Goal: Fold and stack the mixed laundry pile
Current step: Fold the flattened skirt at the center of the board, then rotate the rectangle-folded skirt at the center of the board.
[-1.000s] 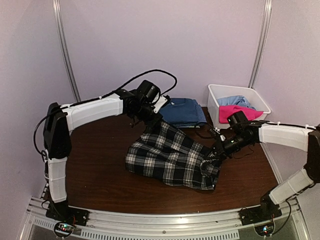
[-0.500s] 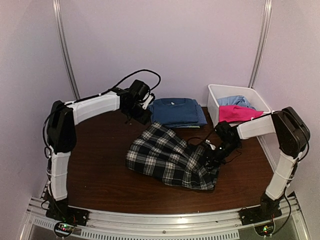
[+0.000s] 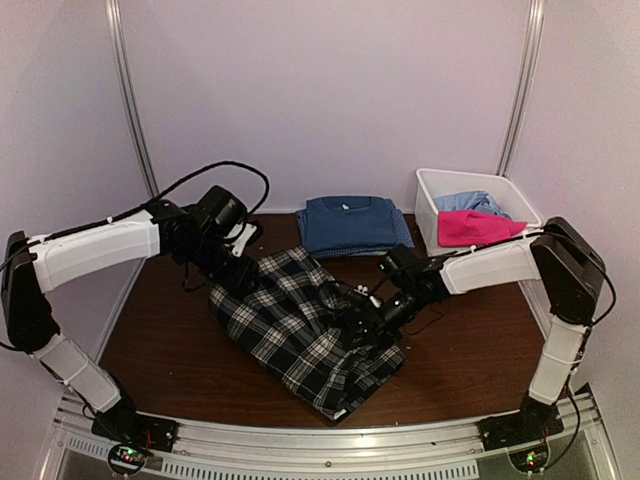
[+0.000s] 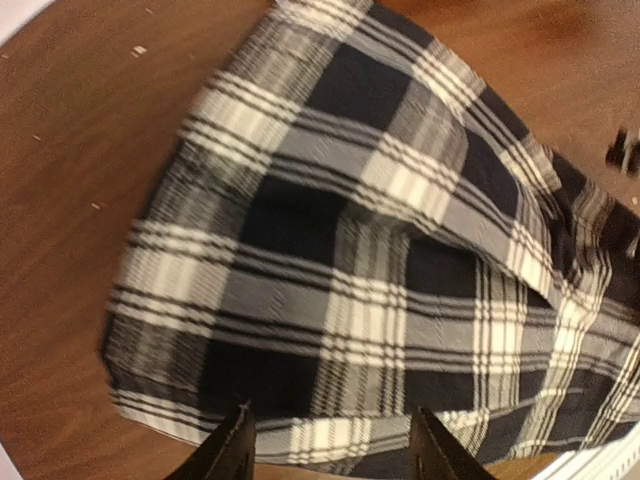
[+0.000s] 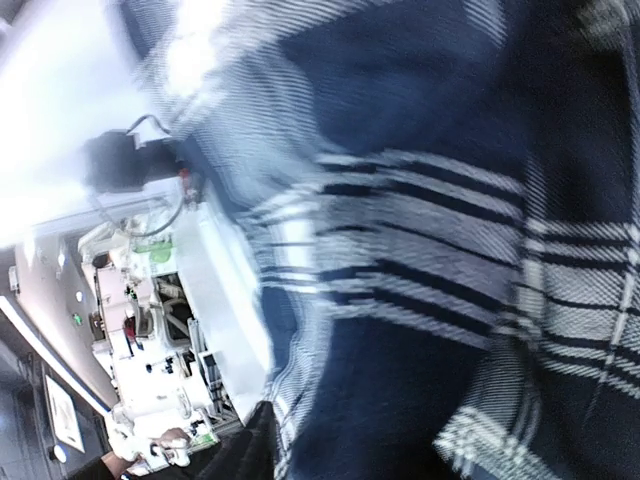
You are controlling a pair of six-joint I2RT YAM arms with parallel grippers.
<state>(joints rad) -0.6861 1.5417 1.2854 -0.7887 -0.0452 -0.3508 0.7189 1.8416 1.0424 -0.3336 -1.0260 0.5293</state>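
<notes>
The left claw [image 3: 233,272] sits at the far-left edge of the black-and-white plaid shirt [image 3: 300,340], fingers spread with nothing pinched between them. The shirt lies rumpled in the middle of the brown worktop [image 3: 160,345]. Behind it rests a folded dark blue T-shirt [image 3: 350,222]. The right claw [image 3: 362,315] is down on the shirt's right part; its blurred wrist view leaves its grip impossible to tell. At far right, a white bin [image 3: 428,215] holds a pink piece [image 3: 470,228] and a pale blue piece [image 3: 470,202].

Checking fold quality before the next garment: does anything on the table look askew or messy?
The plaid shirt lies rumpled and diagonal across the table, unlike the blue T-shirt folded squarely at the back. Nothing looks spilled or damaged.
</notes>
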